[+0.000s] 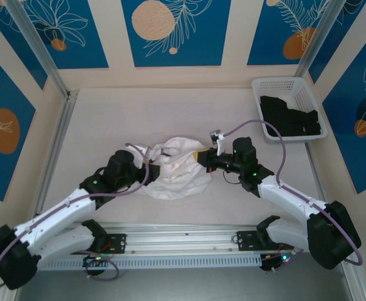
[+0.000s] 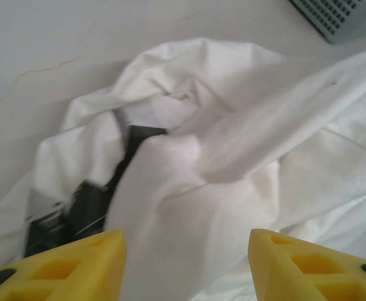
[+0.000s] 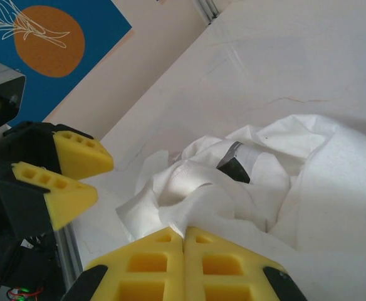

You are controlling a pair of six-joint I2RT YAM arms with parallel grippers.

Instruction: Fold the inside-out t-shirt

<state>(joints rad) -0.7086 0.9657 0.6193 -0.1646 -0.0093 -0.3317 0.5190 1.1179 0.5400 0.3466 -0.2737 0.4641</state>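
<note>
A dark patch [image 2: 139, 135], perhaps a label or print, peeks from between the folds of the inside-out t-shirt [image 1: 177, 166], too blurred to read. The plain white shirt lies bunched in a rumpled heap near the middle of the pale tabletop [image 1: 139, 113], between the two arms, its thin cloth creased and one band of it pulled up into a ridge toward the right. The left hand [image 1: 153, 168] sits at the heap's left edge, its yellow fingers [image 3: 76, 157] apart and the cloth lying beyond them. The right hand [image 1: 202, 157] meets the shirt's right edge, its fingers pressed together on the cloth there. At the far right corner of the tabletop, well apart from the shirt, a white slatted basket [image 1: 283, 81] holds a crumpled black garment [image 1: 289, 116].
</note>
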